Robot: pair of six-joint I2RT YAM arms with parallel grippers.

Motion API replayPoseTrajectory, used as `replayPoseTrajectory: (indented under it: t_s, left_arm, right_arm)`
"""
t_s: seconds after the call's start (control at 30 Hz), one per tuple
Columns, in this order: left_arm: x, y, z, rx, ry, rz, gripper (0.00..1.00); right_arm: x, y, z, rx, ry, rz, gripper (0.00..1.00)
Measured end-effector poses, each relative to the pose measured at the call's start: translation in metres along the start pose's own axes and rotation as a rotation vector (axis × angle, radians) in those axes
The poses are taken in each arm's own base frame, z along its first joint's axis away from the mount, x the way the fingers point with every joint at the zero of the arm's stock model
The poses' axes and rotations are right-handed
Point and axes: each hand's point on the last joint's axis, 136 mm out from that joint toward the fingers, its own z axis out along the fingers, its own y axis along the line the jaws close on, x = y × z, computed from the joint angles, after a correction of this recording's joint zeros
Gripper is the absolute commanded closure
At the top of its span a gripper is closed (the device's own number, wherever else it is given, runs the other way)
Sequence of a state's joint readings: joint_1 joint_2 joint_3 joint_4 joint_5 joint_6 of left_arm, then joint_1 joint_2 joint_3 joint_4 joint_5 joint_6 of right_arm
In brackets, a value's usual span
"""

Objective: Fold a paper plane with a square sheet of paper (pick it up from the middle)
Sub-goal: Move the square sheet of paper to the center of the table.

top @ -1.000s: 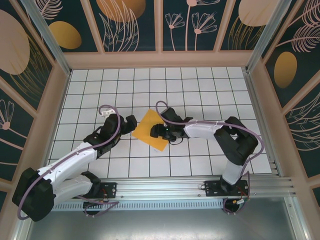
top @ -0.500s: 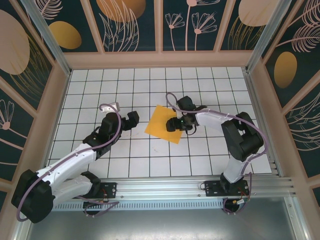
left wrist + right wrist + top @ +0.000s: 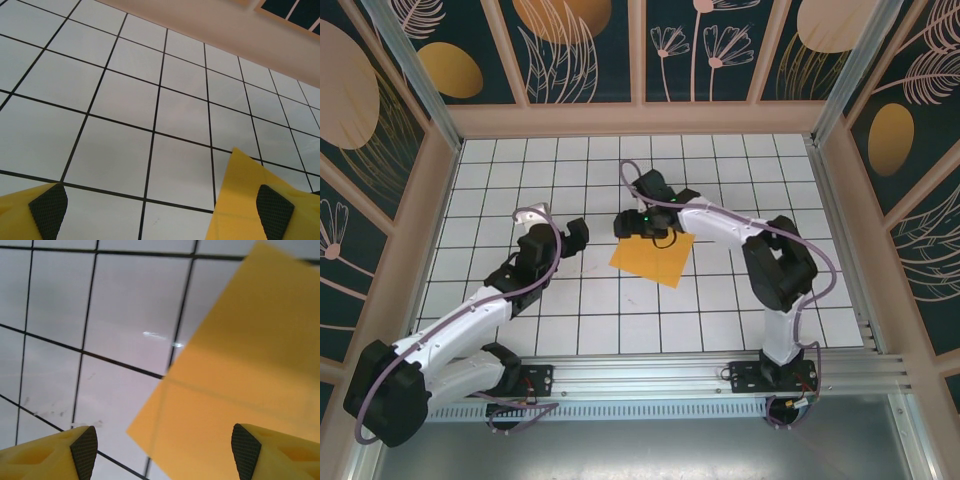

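Observation:
The square sheet of paper point(image 3: 655, 260) is orange-yellow and lies flat on the white tiled table near the middle. Tile lines show faintly through the sheet point(image 3: 240, 390) in the right wrist view. My right gripper point(image 3: 638, 222) hovers open over the sheet's far left corner. Its fingertips point(image 3: 164, 452) straddle that corner, apart from the paper, holding nothing. My left gripper point(image 3: 572, 235) stands open about one tile left of the sheet. Bare tiles show between its fingers point(image 3: 161, 210).
The table point(image 3: 520, 180) is a white grid of tiles, boxed in by pink walls point(image 3: 640, 118) at the back and both sides. An aluminium rail point(image 3: 650, 375) with both arm bases runs along the near edge.
The paper slid to the right a second ago and now lies still. My right gripper has swung from the sheet's middle to its far left corner. My left gripper drew back slightly leftward.

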State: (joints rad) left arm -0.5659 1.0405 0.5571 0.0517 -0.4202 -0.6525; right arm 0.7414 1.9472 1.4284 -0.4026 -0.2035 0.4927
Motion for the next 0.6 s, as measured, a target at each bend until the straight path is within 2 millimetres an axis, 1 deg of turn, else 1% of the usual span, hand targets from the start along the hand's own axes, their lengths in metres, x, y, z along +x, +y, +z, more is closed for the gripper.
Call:
replayPoseTrajectory:
  t_s: [0.07,0.13,0.2,0.27,0.43,0.6]
  left_arm:
    - [0.002,0.005,0.001,-0.018,0.008,0.0,0.01]
    - [0.004,0.01,0.001,-0.036,0.018,0.001,0.01]
    - [0.005,0.015,0.001,-0.053,0.028,0.0,0.01]
    - [0.006,0.019,0.002,-0.066,0.034,-0.003,0.01]
    - [0.009,0.023,0.002,-0.08,0.045,-0.001,0.01]
    - [0.012,0.024,0.003,-0.086,0.057,0.005,0.01]
  right_arm:
    - [0.013,0.01,0.019,-0.005,0.038,0.025,0.26]
    - [0.027,0.011,0.033,0.008,0.075,0.051,0.26]
    - [0.037,0.009,0.044,0.022,0.102,0.067,0.27]
    - [0.043,0.009,0.049,0.03,0.117,0.072,0.27]
    - [0.052,0.009,0.047,0.006,0.119,0.054,0.28]
    - [0.083,0.001,0.03,-0.002,0.171,-0.022,0.28]
